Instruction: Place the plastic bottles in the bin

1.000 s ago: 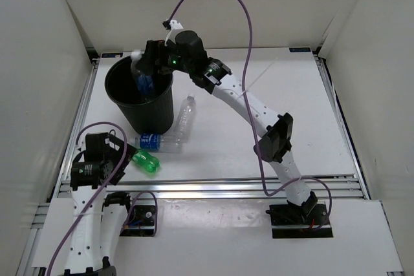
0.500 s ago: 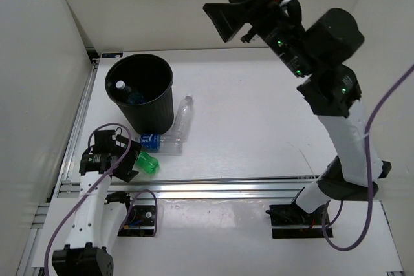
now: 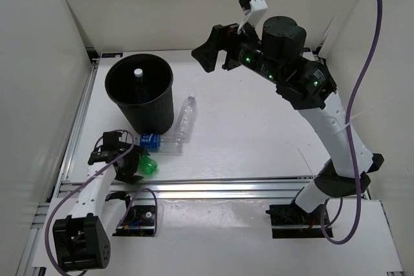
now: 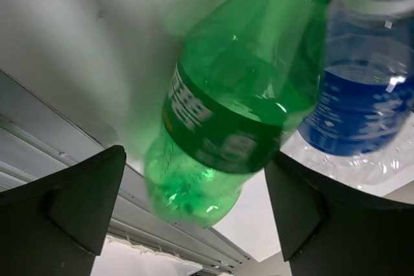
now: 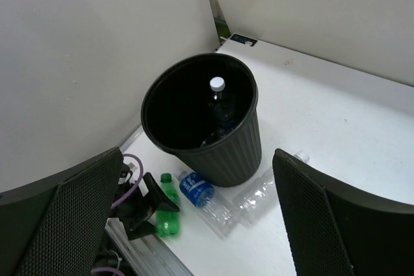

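**Right arm clear of the bin, left jaws around the green bottle**

Since a second earlier, the right gripper (image 3: 213, 63) had swung up and away from the bin (image 3: 165, 105), leaving one blue-labelled bottle (image 3: 137, 71) standing inside it, cap up. Its fingers stood wide apart and held nothing. The left gripper (image 4: 194, 211) had come down to the green bottle (image 4: 226, 114) — fingers spread on either side of its base end and not yet closed on it.

Three bottles lay on the table. The green one was nearest the front aluminium rail (image 3: 226, 185), the second blue-labelled bottle (image 3: 155, 140) lay close against its neck end, and the plain clear bottle (image 3: 185, 117) lay beside the bin wall.

Trouble seemed likeliest at the grasp:
- The jaws sat low on a smooth, rounded body, so a squeeze could squirt the bottle out toward the rail.
- A closing finger might catch the blue-labelled neighbour and send it rolling.
- A grip by the base end could let the bottle droop — on the carry it might clip the bin's tall rim and tip or shove the bin.
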{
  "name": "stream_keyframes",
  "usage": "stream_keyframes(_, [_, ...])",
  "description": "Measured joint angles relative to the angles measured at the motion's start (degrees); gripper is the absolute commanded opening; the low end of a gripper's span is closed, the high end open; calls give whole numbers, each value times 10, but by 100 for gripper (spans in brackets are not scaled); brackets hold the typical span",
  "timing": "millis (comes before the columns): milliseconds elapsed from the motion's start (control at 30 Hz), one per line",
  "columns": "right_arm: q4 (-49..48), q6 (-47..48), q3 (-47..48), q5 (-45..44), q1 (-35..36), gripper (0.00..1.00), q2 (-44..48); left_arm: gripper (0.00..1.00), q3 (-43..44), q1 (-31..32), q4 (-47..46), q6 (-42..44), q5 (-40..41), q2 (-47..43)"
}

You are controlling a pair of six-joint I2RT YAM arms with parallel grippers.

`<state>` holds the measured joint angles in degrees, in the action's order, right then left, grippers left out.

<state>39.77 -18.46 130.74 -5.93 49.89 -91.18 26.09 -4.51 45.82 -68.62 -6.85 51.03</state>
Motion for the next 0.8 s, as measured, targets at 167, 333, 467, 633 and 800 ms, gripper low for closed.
stream_keyframes(167, [13, 14, -15, -4, -1, 100, 19, 72, -23, 0, -17, -16, -7, -3])
stream_keyframes(333, [23, 22, -16, -4, -2, 100, 33, 61, -30, 0, -18, -17, -8, -30])
stream_keyframes(467, [25, 24, -18, -3, -5, 100, 35, 61, 12, 0, 49, -18, 9, -67])
stream_keyframes(633, [31, 25, -36, -3, -8, 100, 35, 58, 218, 1, 151, -21, 81, -119])
stream_keyframes(800, [43, 25, -49, -1, -8, 100, 35, 57, 449, 1, 170, 12, 145, -125])
